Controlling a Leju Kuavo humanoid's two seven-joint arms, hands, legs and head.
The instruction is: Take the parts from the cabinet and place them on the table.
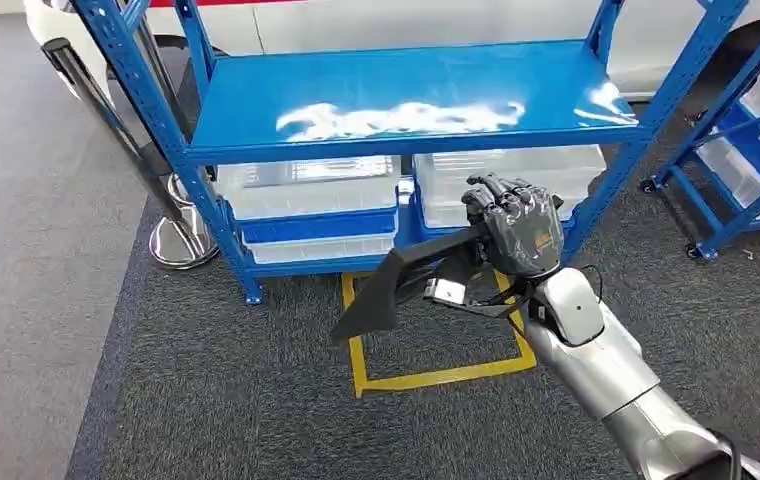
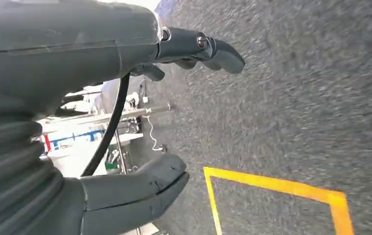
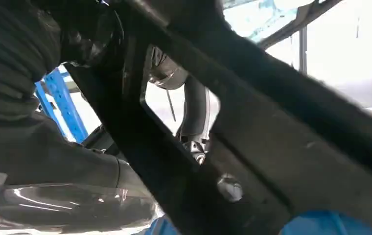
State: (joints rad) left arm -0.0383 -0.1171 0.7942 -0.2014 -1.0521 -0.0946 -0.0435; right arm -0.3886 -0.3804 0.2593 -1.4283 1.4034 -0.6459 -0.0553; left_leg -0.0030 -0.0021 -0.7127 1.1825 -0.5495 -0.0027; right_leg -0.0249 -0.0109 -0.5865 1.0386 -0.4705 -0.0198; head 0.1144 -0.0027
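Right robot hand (image 1: pixel 518 232) wrapped around a flat black part (image 1: pixel 396 290) (long and pointy), held in the air in front of the blue cabinet (image 1: pixel 406 95), above the yellow square (image 1: pixel 436 375) on the grey floor. Clear bins (image 1: pixel 306 185) on the low shelf behind. Left robot hand (image 2: pixel 125 122) spread, holding nothing, above the grey floor.

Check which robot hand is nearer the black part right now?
Right. The right robot hand holds the black part in front of the blue rack. The left robot hand hangs open over grey carpet, away from it.
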